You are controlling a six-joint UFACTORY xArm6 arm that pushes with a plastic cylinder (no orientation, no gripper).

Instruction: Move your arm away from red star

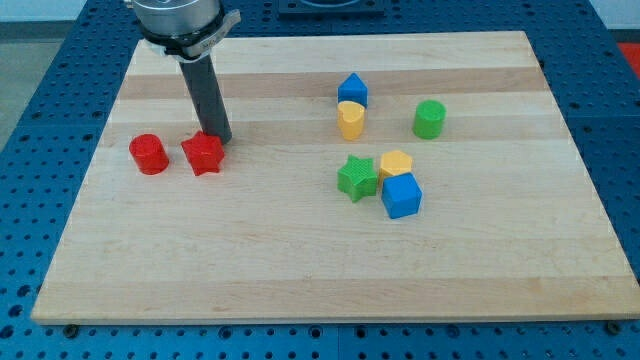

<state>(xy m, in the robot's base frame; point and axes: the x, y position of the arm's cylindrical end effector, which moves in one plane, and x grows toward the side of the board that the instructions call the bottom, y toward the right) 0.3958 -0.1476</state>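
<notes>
Red star (203, 154) lies on the wooden board (300, 250), toward the view's left. The rod comes down from the view's top, leaning slightly to the right, and my tip (222, 139) sits at the star's upper right edge, touching or just beside it. The arm has no jaws, only this rod. The star is bright red and lies flat. A red cylinder (148, 153) stands just left of the star. Well to the star's right are a blue block (352, 90), yellow block (350, 119), green cylinder (429, 118), green star (357, 177), second yellow block (396, 163) and blue cube (402, 195).
</notes>
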